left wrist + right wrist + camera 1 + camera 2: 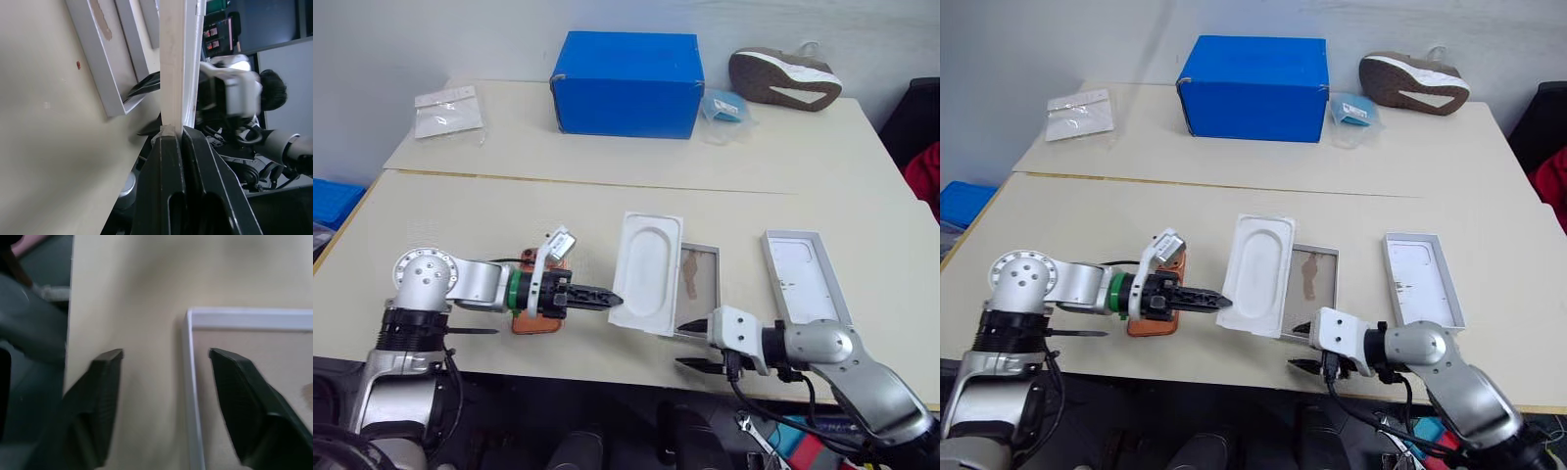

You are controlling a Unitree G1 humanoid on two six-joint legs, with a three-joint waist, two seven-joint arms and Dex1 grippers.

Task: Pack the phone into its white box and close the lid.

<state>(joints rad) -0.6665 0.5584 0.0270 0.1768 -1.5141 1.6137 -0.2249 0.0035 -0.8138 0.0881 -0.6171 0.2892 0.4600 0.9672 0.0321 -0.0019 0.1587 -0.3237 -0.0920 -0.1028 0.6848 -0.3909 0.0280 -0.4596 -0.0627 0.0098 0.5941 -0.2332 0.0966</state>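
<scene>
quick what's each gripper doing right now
left gripper: shut on the white moulded insert.
right gripper: open, holding nothing, jaws astride the white box wall.

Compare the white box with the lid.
The white box has a brownish floor with a darker smudge; the lid is plain white inside. The box is half covered by the white insert; the lid lies uncovered to its right. Both are shallow open trays flat on the table.

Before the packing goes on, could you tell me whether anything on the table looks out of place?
Yes. The white moulded insert, pinched at its near edge by the left gripper, leans tilted over the white box, covering part of it. The phone lies outside, under the left arm.
</scene>
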